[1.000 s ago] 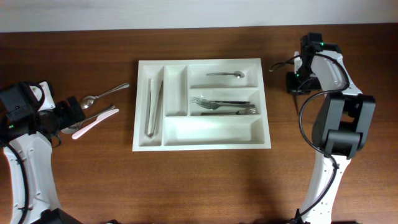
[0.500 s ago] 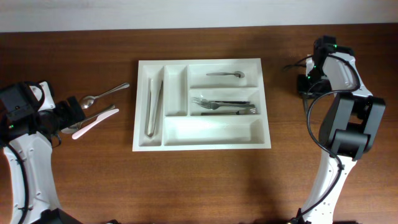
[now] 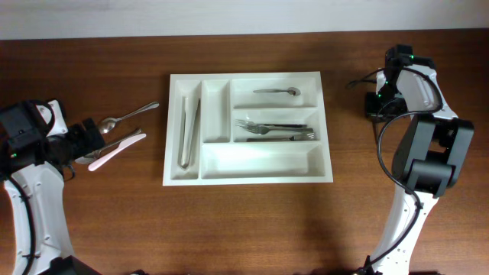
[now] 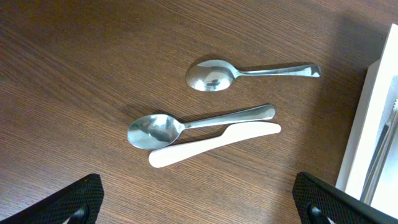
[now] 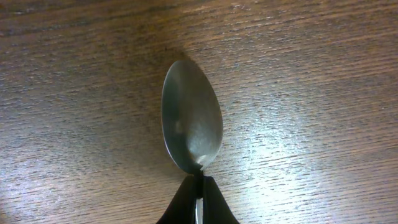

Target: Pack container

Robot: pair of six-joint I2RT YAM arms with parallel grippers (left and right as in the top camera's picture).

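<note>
— Place of the container (image 3: 260, 162)?
— Between the two arms on the table (image 3: 114, 221). Well apart from the left gripper, nearer to the right gripper.
— Inside?
— Tongs (image 3: 187, 130) in the outer narrow compartment, nothing in the narrow one beside it. One packed spoon (image 3: 276, 92) in the top long compartment, forks (image 3: 275, 130) in the middle one, nothing in the last one.
— And the fingers?
— Right: clenched on the neck of the held spoon (image 5: 191, 134), with its bowl just ahead of the tips. Lifted or resting on the wood, cannot tell. Left: released, spread wide, holding nothing. Ahead of them a nearer spoon (image 4: 205, 122), a white knife (image 4: 214, 143) just beside it, and a farther spoon (image 4: 261, 71) beyond.
— Step in hand?
— Probably getting a grip on the spoon with the right gripper. Next, open the right gripper, then close it again.
</note>
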